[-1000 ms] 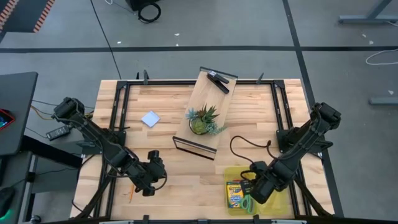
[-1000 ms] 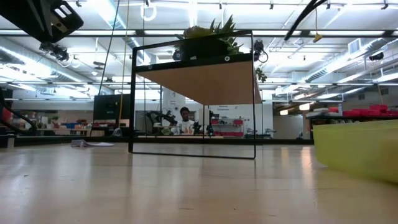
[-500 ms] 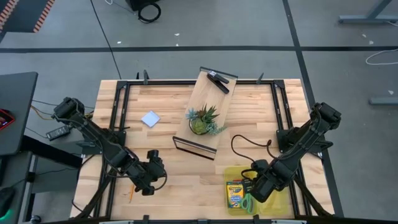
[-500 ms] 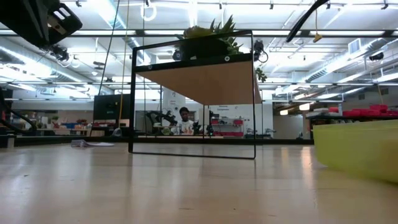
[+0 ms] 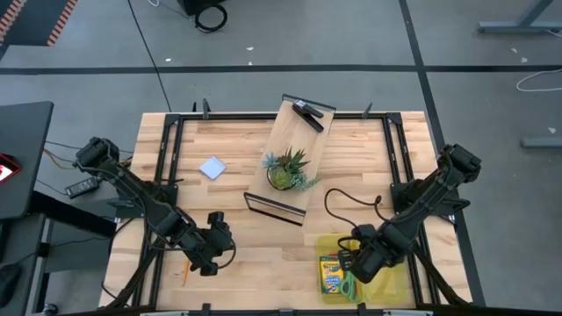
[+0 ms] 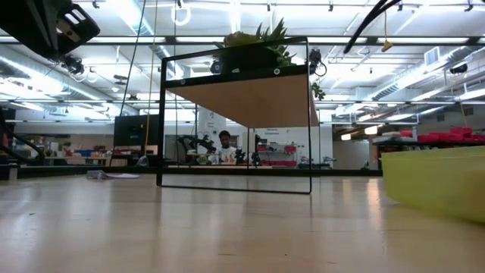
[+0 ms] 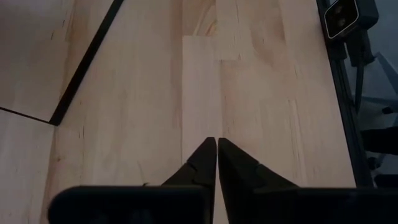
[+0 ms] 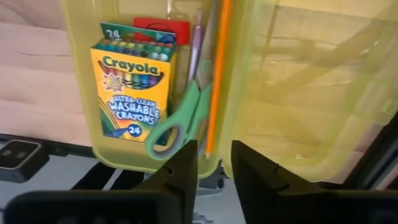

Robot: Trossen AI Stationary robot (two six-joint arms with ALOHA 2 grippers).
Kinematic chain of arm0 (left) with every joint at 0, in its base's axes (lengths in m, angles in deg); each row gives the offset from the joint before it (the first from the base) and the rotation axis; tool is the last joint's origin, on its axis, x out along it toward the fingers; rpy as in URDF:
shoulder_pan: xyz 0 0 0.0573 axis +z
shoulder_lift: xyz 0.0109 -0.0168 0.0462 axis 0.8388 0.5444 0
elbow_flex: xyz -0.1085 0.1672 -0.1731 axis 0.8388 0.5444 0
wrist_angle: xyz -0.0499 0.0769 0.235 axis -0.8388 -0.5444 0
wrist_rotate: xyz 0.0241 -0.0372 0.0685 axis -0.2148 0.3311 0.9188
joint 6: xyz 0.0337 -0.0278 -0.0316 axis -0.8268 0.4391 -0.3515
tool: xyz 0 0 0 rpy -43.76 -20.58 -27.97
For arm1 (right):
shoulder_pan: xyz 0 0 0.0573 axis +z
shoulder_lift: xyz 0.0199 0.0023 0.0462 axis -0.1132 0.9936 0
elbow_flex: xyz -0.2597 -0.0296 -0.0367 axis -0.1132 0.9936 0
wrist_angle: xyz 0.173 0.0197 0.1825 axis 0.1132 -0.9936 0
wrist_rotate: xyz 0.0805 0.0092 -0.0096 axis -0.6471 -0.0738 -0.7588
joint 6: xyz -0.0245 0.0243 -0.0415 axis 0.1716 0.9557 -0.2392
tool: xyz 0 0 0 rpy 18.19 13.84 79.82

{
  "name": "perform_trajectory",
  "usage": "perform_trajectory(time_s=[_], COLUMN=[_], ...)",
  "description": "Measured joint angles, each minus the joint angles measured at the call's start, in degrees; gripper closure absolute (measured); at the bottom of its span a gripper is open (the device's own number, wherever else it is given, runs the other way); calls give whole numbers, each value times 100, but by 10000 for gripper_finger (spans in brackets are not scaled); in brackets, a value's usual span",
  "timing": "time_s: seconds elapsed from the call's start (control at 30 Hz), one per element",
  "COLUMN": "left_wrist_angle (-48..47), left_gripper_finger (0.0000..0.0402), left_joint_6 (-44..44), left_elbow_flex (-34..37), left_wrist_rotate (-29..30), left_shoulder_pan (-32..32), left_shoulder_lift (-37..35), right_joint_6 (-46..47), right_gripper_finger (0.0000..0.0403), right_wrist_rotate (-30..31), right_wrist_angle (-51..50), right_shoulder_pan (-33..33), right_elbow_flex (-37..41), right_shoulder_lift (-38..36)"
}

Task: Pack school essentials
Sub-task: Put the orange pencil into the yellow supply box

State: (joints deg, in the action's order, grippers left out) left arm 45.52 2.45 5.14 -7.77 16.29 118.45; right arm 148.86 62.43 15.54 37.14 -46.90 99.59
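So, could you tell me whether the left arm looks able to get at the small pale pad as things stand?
Probably yes: the pad lies alone on bare wood on the left arm's side, with nothing between it and the shut left end effector.

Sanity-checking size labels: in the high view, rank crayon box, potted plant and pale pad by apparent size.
1. Potted plant: widest, counting its spiky leaves, though it stands raised on the wooden shelf, nearer the camera.
2. Crayon box: a close second.
3. Pale pad: clearly smallest.
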Motion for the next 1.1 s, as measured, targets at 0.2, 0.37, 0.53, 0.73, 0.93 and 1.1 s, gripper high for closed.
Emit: perform_trajectory(time_s=[0.2,0.37,0.53,0.73,0.93,1.1], left_wrist_angle=[4,-66,-593,-1712,-1734,-1320], left_gripper_finger=[387,385,373,356,342,338], left_joint_6=[13,65,956,2194,2430,2376], left_elbow_flex=[0,0,2,4,35,35], left_wrist_rotate=[-104,-731,-1783,-2091,-1570,-792], left_shoulder_pan=[0,0,36,-11,-172,-328], left_shoulder_lift=[0,0,-35,-35,-35,-33], right_joint_6=[-4,-264,-861,-1565,-2507,-3990], right_gripper_finger=[268,260,260,266,278,285], right_wrist_rotate=[0,115,832,1851,3608,4441], right_wrist_angle=[25,197,400,346,317,296], right_shoulder_pan=[-105,-97,-70,-146,-151,-260], right_elbow_flex=[0,0,-103,-331,-332,-332], right_shoulder_lift=[0,0,0,-196,-887,-1670])
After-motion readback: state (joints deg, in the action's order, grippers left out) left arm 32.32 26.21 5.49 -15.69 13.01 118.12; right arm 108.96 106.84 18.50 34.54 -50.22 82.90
